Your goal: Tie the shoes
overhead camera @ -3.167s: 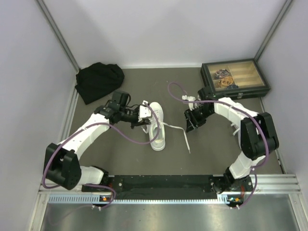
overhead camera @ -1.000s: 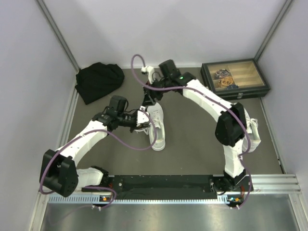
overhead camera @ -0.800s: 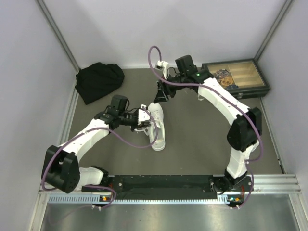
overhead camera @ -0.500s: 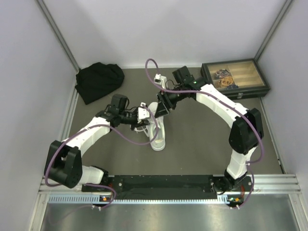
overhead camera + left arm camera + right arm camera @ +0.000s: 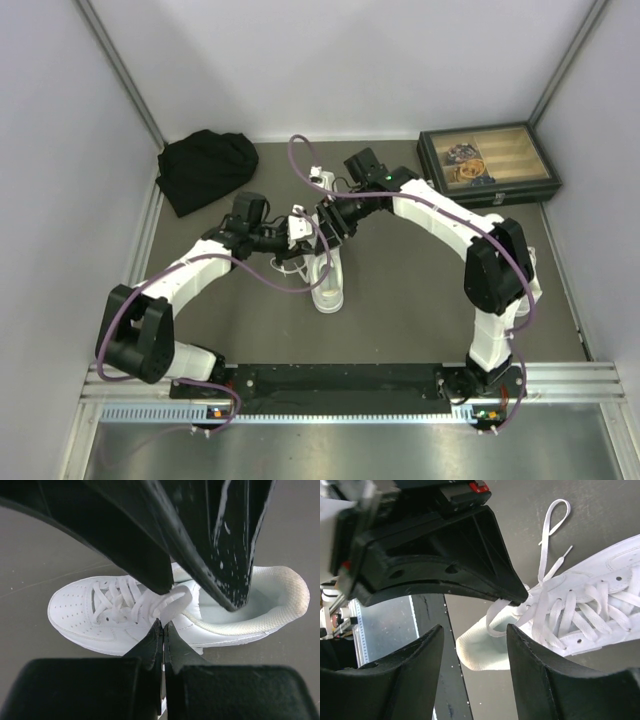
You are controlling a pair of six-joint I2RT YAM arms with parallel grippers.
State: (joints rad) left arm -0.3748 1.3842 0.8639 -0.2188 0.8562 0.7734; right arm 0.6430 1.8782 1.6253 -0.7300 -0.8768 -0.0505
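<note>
Your right hand swung back over the sneaker, jaws apart; your left hand is pinched shut on a lace loop.

White sneaker, laces; cloth apparently black.

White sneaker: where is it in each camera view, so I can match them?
Top external: sneaker at centre, toe pointing down-frame.
Left wrist: sneaker mid-frame, toe left.
Right wrist: sneaker at right side, heel lower centre.
Shared landmark: lace loop pinched by the left gripper, jaws shut.
</note>
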